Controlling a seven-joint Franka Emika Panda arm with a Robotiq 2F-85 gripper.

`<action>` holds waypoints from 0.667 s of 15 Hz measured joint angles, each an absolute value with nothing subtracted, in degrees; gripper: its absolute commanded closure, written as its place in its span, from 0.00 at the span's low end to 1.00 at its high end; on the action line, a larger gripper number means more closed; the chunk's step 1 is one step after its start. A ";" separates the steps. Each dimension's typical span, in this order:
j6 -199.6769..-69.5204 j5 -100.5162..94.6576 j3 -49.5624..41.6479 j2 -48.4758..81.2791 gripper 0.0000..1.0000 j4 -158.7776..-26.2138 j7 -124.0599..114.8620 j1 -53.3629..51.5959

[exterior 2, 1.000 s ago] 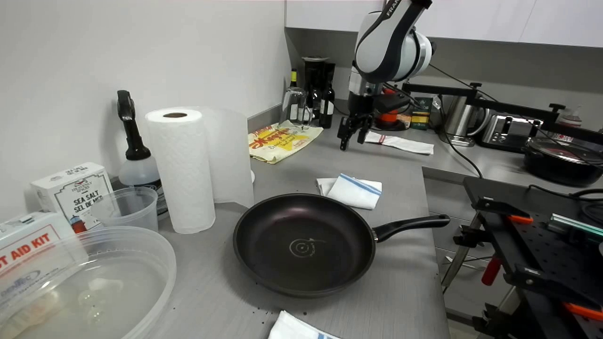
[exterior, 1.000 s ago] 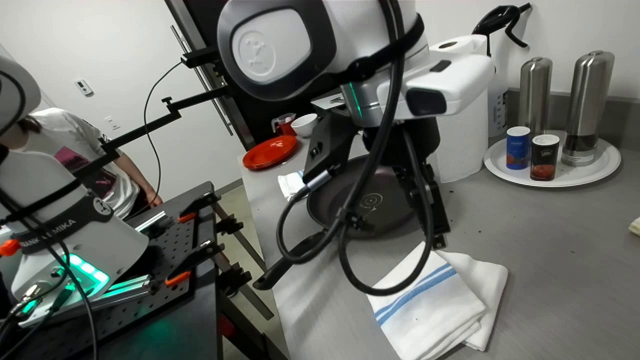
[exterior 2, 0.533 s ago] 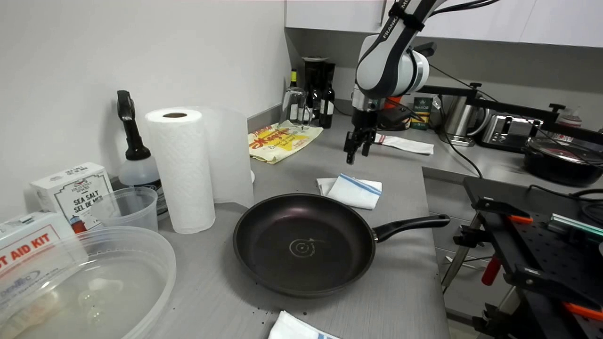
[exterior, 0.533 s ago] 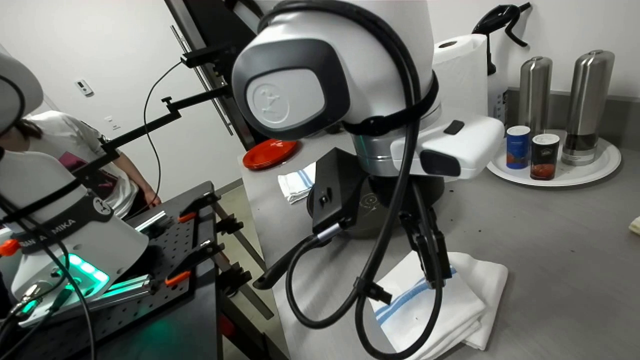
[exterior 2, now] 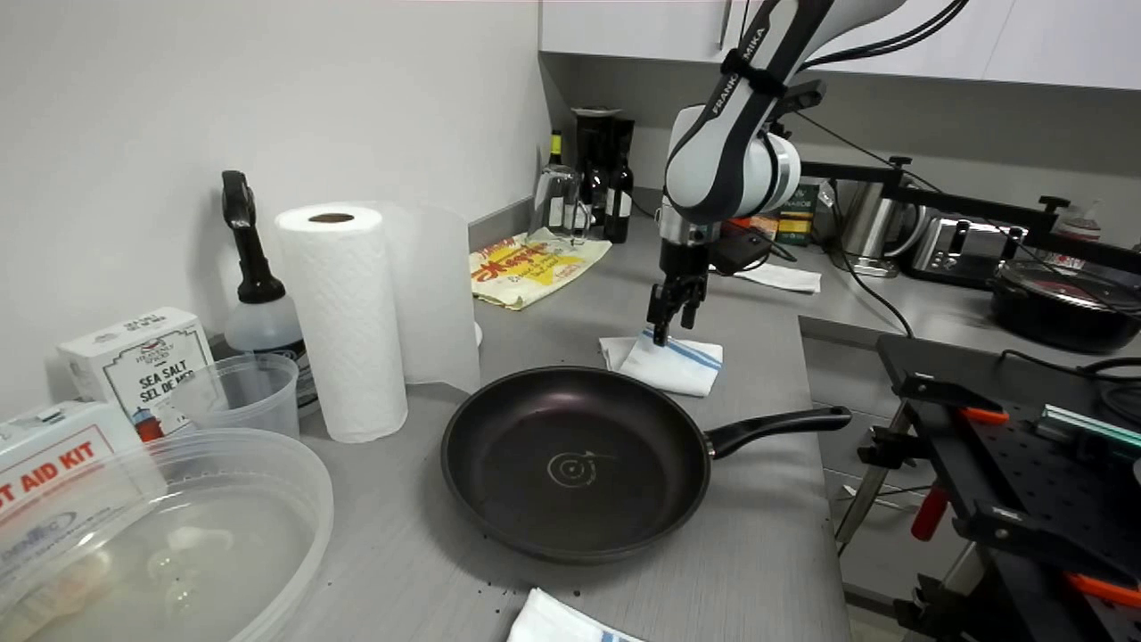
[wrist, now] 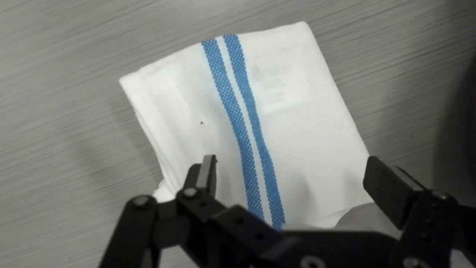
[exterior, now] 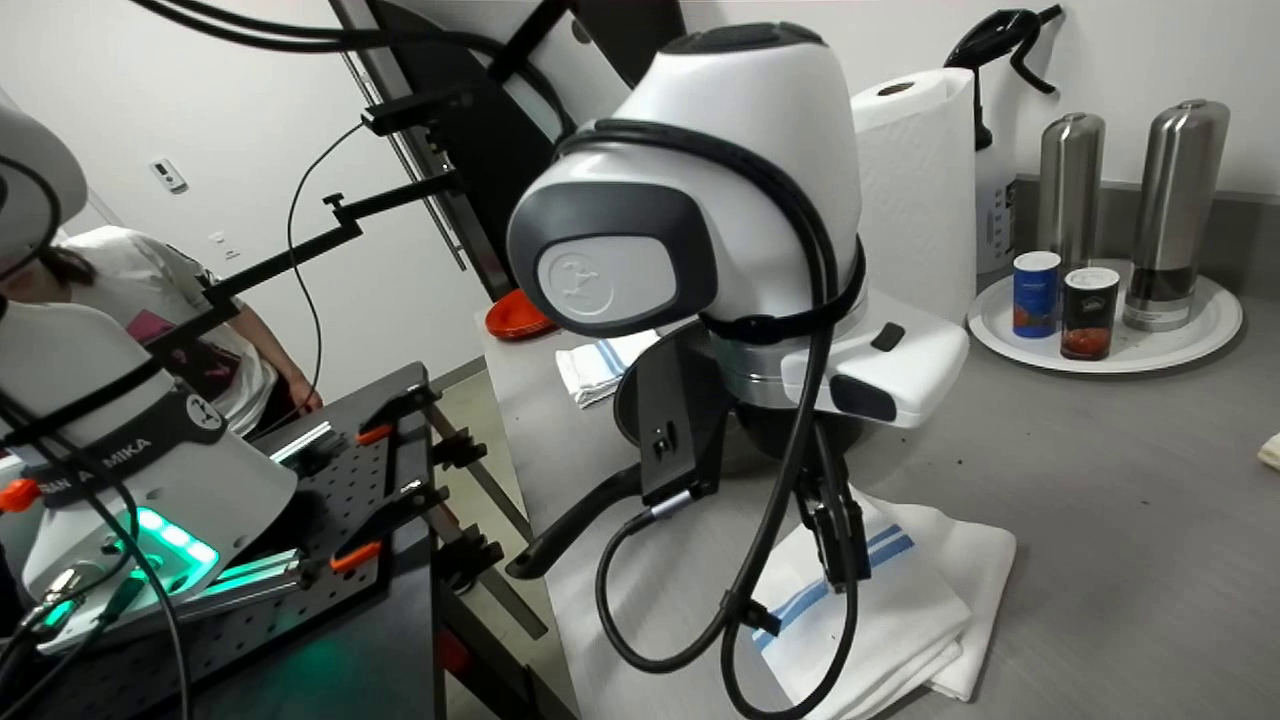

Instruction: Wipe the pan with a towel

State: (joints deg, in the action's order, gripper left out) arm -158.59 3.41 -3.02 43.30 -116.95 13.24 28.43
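Spread wide at the bottom of the wrist view, the pincer (wrist: pixel 290 172) seems to be just above the towel (wrist: pixel 284 126) in the middle, blue stripes (wrist: pixel 248 163) running down between the fingers (wrist: pixel 390 188), so down is likely the way.
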 measured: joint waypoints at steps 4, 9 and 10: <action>-159.65 3.38 -2.93 46.11 0.00 -115.21 13.24 28.40; -161.18 3.37 -2.97 49.32 0.00 -111.70 13.23 28.38; -161.18 3.36 -2.97 49.89 0.00 -110.93 13.23 28.37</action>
State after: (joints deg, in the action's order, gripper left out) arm -161.18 3.36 -2.97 49.89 -110.93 13.23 28.37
